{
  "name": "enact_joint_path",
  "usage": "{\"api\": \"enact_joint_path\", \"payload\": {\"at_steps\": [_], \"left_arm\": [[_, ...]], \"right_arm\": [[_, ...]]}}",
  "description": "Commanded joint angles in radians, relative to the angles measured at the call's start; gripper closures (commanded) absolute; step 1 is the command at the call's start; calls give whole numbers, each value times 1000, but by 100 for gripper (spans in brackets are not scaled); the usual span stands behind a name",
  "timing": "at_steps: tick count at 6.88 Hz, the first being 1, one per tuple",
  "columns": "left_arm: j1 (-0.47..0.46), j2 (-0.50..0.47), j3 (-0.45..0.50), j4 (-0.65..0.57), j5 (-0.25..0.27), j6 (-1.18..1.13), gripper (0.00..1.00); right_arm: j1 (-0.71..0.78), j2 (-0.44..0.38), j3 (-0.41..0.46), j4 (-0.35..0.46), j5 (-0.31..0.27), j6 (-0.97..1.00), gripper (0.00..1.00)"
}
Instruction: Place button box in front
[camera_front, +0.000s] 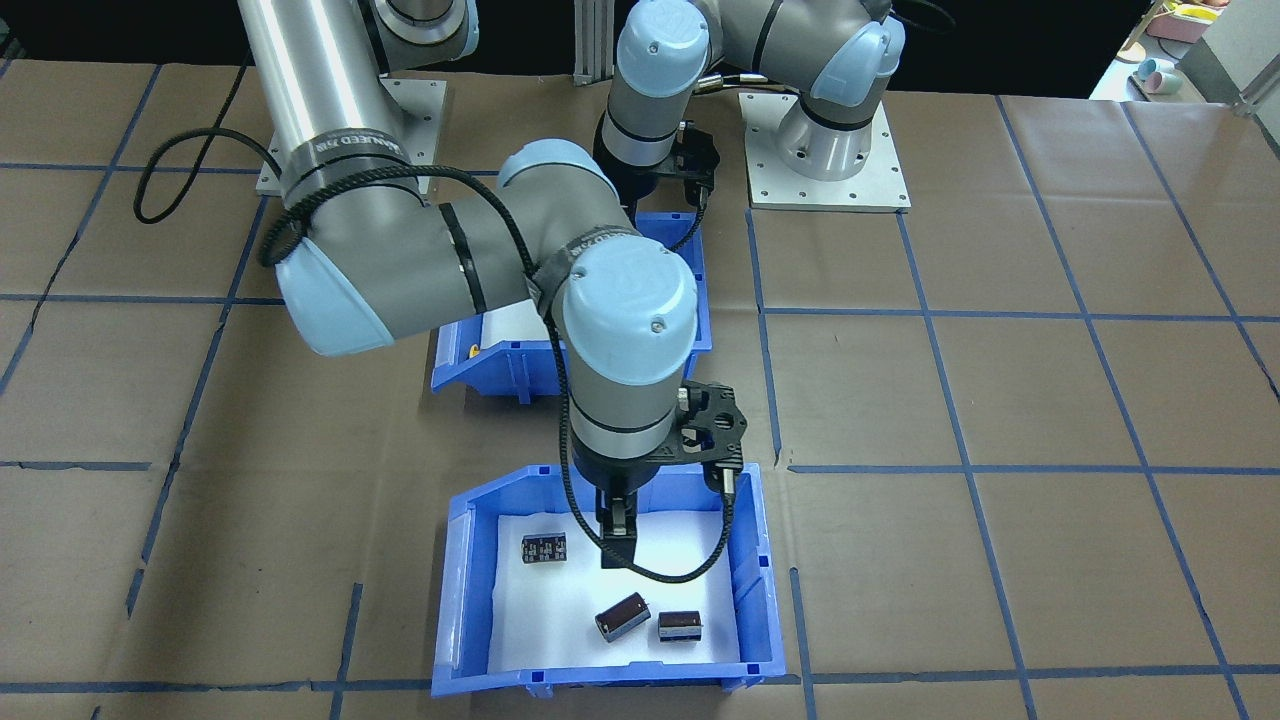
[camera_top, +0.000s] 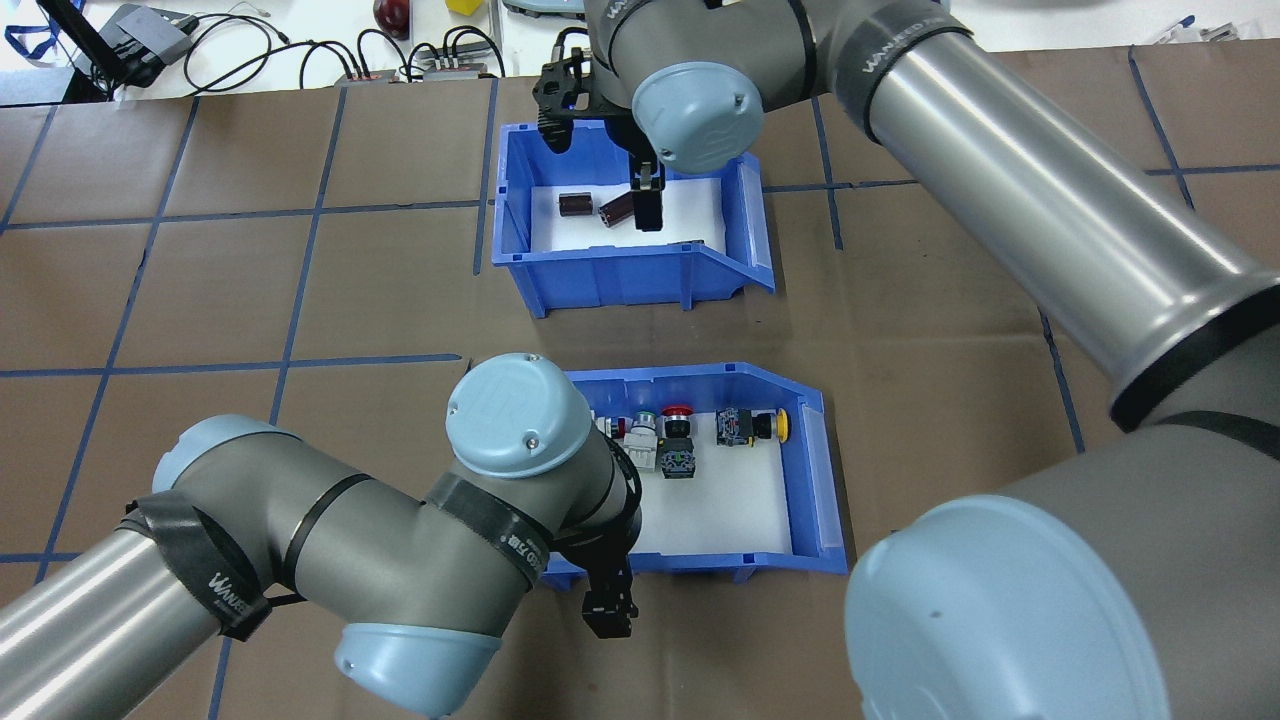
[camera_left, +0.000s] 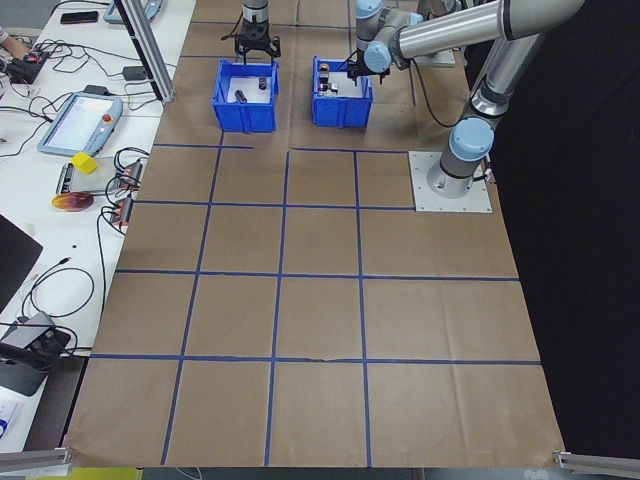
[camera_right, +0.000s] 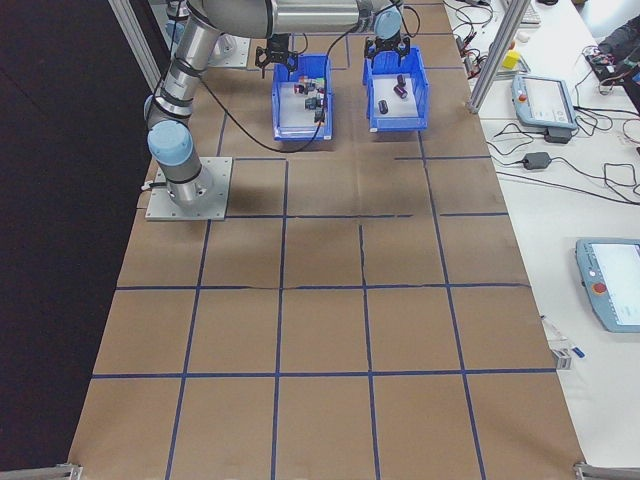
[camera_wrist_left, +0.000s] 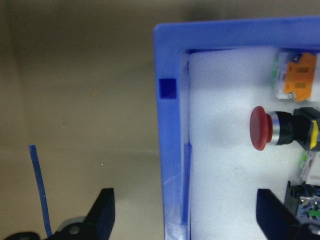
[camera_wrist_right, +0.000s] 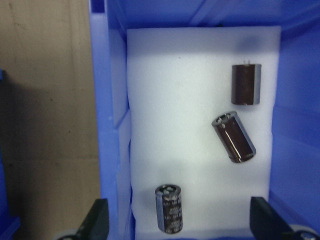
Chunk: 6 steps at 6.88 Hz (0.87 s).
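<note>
Overhead exterior view: the button box (camera_top: 815, 470) sits nearer the robot, and the matching blue bin w/ black cylindrical parts (camera_top: 520, 235) sits beyond it, towards the operators' side. So the button box is the rear one of the two, not yet in front.

Left gripper (camera_top: 608, 600) hangs at the button box's near-left corner. Left wrist cam shows both fingers spread wide and holding nothing, one outside the blue wall, one over the white liner (camera_wrist_left: 220, 165), so the wall runs between them. Red mushroom-cap button (camera_wrist_left: 261, 128) lies just inside that wall, w/ an orange switch (camera_wrist_left: 299, 75) beyond it.

Right gripper (camera_top: 648, 200) hangs over the other bin, above its liner. Right wrist cam shows its fingers apart too, empty, both over the liner, w/ three black capacitors (camera_wrist_right: 234, 136) lying loose on the foam.

Step in hand, as I read it: the left arm is set to pinch a bin wall so the boxes can swap places.

To do it well:
- Drop the left gripper straight down so the wall stays centred betw. the fingers, then close firmly on the rim.
- Keep the inner finger clear of the red button; it's close.
- Grip is at one corner, so the box will prob. want to pivot. Drag it slow and low rather than lifting.
- Route around the other bin, or move that one away first; the gap betw. the bins looks tight, though depth is hard to judge here.
</note>
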Motion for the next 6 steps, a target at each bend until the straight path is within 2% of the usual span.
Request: {"api": "enact_joint_path", "payload": {"at_steps": [1, 2, 3, 4, 5, 6], "left_arm": [[-6, -34, -3, 19, -4, -32, 40], [-6, -40, -5, 19, -10, -45, 72], [-6, -29, -5, 21, -9, -62, 93], [-6, -4, -3, 59, -1, -51, 100], [-3, 4, -2, 80, 35, -46, 100], [10, 12, 1, 85, 89, -14, 100]], "right_arm": [[55, 78, -8, 6, 4, 6, 0], [55, 97, 33, -5, 9, 3, 0], [52, 82, 70, -11, 7, 7, 0], [52, 70, 67, -9, 0, 12, 17], [50, 63, 60, -9, -12, 12, 59], [47, 53, 51, -6, -40, 3, 76]]}}
